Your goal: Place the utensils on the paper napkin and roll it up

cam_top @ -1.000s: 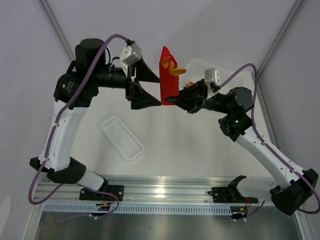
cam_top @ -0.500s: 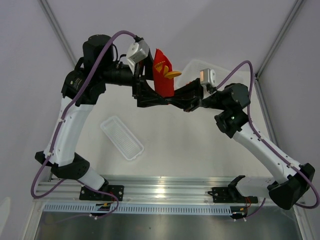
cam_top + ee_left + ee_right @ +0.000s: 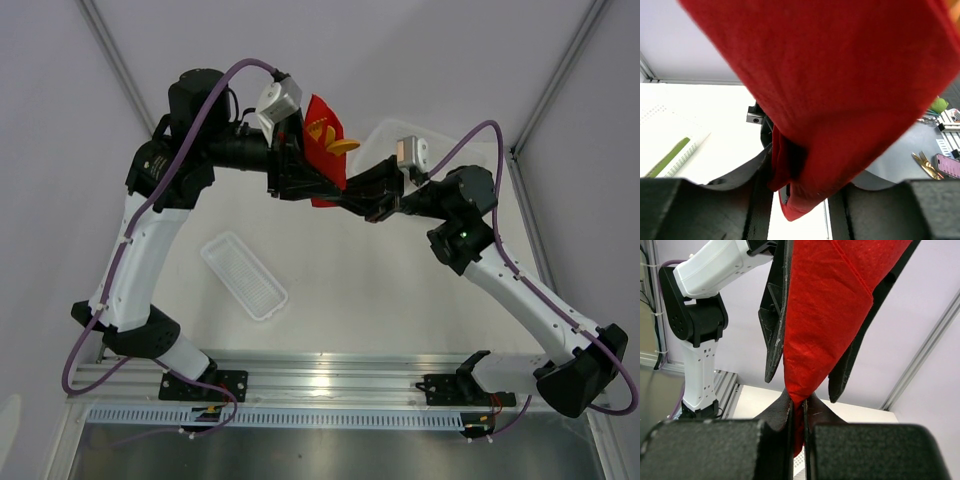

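- The white tray [image 3: 245,275] is lying on the table at the lower left of the top view, well apart from the work and not getting in the way.
- The left gripper [image 3: 807,200] is reaching in from the upper left. Its jaws are partly open and closing, straddling the bundle without clamping it.
- The paper napkin [image 3: 320,112] is hanging in the air at the upper centre, wrapped loosely into a cone and tapering to a tip at the bottom.
- The utensils [image 3: 340,146] are sitting inside it, with an orange rounded head poking out of the open top.
- The right gripper [image 3: 799,407] is coming in from the right, its jaws pressed together on the cone's lower tip.
- Judging the step: the roll is being tightened in mid-air, so the left jaws should be closing gently above the right pinch before anything lets go. The cone should be staying upright so nothing slides out.
- Thin paper is risking a tear if the two arms pull apart.
- The mesh basket [image 3: 392,133] is sitting just behind the grippers at the upper right, but on the table far below them, not in their way.
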Controlling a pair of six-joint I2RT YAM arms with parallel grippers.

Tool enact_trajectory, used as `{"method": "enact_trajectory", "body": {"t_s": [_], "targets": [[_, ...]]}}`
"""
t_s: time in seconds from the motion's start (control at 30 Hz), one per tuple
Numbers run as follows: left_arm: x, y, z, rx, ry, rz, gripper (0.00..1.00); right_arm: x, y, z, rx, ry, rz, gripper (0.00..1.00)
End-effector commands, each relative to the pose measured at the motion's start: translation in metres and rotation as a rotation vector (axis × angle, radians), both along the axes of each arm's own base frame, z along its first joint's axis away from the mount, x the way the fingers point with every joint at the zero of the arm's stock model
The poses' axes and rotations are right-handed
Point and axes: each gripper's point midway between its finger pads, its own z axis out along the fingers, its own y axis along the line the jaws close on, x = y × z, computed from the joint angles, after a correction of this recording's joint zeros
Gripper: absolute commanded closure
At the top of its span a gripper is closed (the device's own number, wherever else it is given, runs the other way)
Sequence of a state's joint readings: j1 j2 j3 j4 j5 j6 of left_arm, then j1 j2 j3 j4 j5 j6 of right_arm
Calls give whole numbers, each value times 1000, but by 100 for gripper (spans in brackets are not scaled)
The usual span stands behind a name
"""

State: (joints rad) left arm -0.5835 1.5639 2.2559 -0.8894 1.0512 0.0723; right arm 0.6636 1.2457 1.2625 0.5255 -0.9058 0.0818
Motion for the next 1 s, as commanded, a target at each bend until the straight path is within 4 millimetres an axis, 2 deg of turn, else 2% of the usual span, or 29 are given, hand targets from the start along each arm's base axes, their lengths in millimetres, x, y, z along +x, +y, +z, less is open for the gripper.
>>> {"method": "enact_trajectory", "body": {"t_s": [0.0,0.13,0.2,0.33,0.5,0.67,0.7,0.73,0.87,0.97], "targets": [[-3,2,18,-40,-42,20,57,-5,-6,18,42,-54,-21,100],[0,1,22,-49,-40,42,70,-4,-5,15,33,-42,-22,100],[1,1,21,-45,-35,47,71,-3,-5,14,29,-36,-29,100],[1,1,21,-44,-35,49,81,-3,-4,10,19,-28,-25,100],[1,1,19,-42,-30,50,85,-1,-4,5,7,-18,-29,100],[2,1,18,-39,-22,54,99,-1,-4,3,4,-10,-29,100],[1,1,18,-40,-20,53,99,0,-4,2,2,-6,-30,100],[2,1,16,-37,-15,53,99,0,-4,1,0,2,-32,96],[5,1,12,-27,-16,71,99,7,-4,1,0,28,-61,63],[10,2,9,-17,-28,97,99,10,-6,1,3,50,-70,53]]}}
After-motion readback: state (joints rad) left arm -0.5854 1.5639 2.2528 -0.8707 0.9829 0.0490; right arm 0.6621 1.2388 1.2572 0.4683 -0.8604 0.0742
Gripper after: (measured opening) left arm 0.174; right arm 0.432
